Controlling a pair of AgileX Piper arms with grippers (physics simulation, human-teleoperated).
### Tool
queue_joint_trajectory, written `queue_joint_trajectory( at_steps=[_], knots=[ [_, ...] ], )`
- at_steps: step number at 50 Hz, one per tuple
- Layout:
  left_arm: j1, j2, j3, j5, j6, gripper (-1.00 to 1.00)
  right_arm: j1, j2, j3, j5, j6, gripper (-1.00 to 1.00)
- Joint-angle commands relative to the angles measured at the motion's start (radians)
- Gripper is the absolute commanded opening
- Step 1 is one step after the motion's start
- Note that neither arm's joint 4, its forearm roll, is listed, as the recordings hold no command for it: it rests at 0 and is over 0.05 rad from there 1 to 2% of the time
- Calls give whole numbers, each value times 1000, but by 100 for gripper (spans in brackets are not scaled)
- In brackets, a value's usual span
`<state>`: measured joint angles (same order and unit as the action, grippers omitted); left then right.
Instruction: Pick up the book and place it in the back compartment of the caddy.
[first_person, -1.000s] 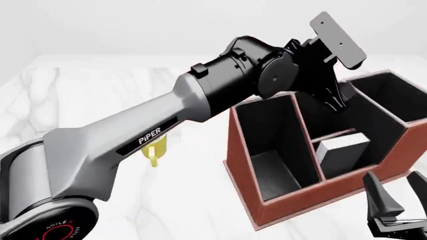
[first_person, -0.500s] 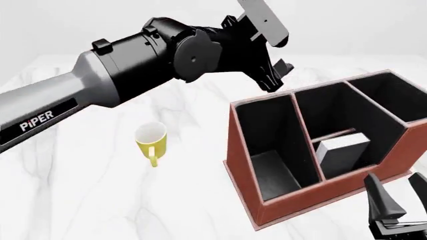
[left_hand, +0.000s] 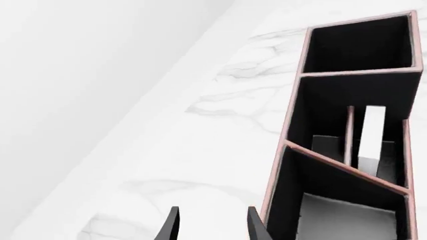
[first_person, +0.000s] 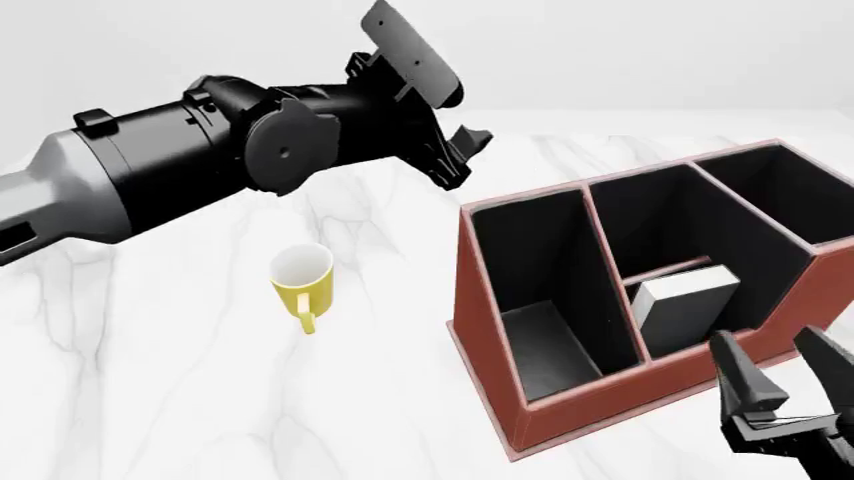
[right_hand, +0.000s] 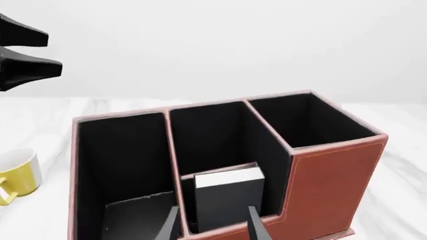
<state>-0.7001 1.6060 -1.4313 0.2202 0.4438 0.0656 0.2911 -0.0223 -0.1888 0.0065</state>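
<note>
book (first_person: 683, 305): black, white page edges, upright in caddy (first_person: 561, 400) | both pincers spread, empty

Open table on one side of my left tool, walls ahead of my right.

My open right gripper (first_person: 787, 385) faces the reddish-brown caddy's (first_person: 587, 395) low wall, the black white-edged book (first_person: 683, 305) filling the small cell beyond. My left gripper (first_person: 454, 155) hangs over bare marble table (first_person: 200, 400); the yellow mug (first_person: 303, 280) sits off to the side.

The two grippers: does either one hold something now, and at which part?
Nothing is held. The left gripper and right gripper are open and empty; the book stands in the caddy.
</note>
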Motion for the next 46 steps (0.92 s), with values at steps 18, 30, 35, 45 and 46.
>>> queue_joint_trajectory(
  at_steps=[18, 30, 35, 45, 46],
  knots=[
    [27, 6, 99, -127, -53, 100, 56, 199, -837, 393, -53, 100],
    [27, 8, 105, -131, -45, 100, -8, 168, -1233, 624, -70, 100],
    [27, 17, 93, -119, -25, 100, -57, 216, -1398, 696, -42, 100],
    [29, -10, 114, -127, -27, 100, -319, 206, -1181, 562, 116, 100],
    [31, -12, 119, -132, -25, 100, -324, 210, -1156, 554, 132, 100]
  ],
)
